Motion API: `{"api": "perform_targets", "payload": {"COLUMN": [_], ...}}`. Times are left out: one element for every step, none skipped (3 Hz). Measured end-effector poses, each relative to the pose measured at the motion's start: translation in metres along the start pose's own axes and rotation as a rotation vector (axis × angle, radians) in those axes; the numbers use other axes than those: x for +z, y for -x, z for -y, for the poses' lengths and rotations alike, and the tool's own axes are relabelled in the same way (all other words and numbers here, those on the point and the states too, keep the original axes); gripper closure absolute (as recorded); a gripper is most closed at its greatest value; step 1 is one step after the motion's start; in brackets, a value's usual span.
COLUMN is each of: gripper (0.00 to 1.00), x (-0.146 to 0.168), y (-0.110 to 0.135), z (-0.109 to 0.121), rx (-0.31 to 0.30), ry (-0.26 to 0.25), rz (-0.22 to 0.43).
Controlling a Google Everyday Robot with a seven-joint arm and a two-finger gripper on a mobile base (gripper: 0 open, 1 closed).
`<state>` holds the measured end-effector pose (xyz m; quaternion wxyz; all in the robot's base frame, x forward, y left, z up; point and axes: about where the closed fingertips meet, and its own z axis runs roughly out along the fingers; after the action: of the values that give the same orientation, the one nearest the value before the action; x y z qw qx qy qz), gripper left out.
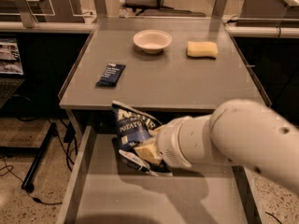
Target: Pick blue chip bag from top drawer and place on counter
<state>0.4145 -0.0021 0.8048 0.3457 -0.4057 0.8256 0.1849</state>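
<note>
The blue chip bag (132, 130) is dark navy with white lettering and hangs crumpled above the open top drawer (154, 199), its top edge level with the front rim of the counter (177, 85). My gripper (148, 151) is at the end of the thick white arm coming in from the right, and it is shut on the bag's lower right part. The arm hides the fingers mostly and part of the drawer floor.
On the counter lie a small flat dark blue snack-bar wrapper (111, 74) at the left, a white bowl (152, 40) at the back middle and a yellow sponge (202, 49) at the back right. A desk with a laptop (9, 66) stands to the left.
</note>
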Motion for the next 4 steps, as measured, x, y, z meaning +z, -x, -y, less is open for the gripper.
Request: {"api": "perform_targets", "payload": {"gripper": [1.0,1.0,1.0,1.0], "x": [-0.042,-0.045,-0.046,-0.046], "y": [0.025,0.016,0.016,0.018], "z": [-0.008,-0.025,-0.025,-0.024], "rx": [-0.078,-0.088,-0.085,-0.077], "ry": [0.05,0.112,0.106,0.089], "rz": [-0.005,-0.053,-0.047,-0.031]}}
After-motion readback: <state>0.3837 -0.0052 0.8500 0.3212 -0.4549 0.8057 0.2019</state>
